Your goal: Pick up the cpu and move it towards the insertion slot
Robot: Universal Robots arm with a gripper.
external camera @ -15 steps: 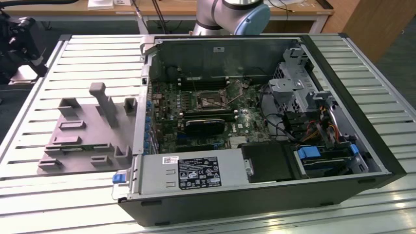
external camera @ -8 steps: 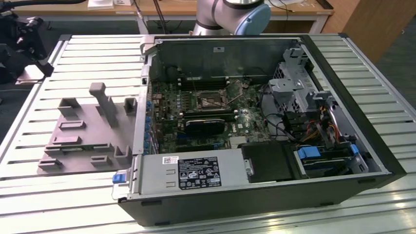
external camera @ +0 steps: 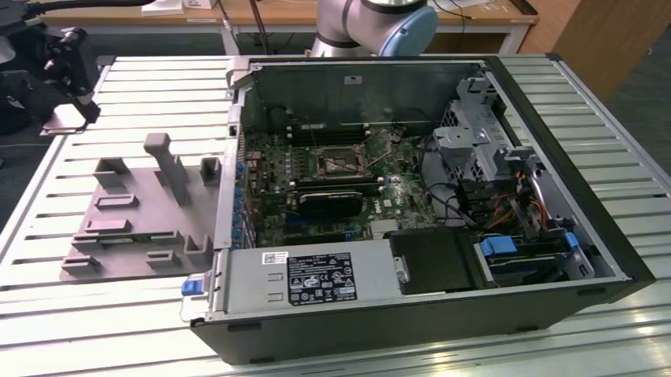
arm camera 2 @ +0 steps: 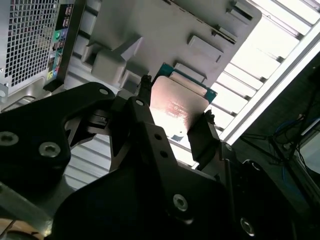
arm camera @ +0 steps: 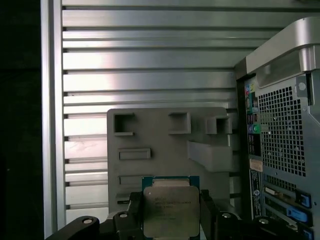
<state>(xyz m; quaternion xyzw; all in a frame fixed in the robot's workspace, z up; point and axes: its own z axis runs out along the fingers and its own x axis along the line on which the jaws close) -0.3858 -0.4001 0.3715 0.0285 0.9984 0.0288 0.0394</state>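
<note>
We see our gripper (arm camera: 171, 222) closest, its two fingers squeezing the cpu (arm camera: 171, 210) from both sides. The cpu hangs in the air over one end of the grey tray (arm camera: 150, 135). Farther off, the computer case (arm camera: 285, 125) stands just beside that tray.

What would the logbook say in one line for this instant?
fingers: shut on cpu | cpu: held in air, apart from grey fixture | computer case: open

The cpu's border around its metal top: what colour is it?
Blue-green, framing the silvery top of the cpu; clearest in the first wrist view.
</note>
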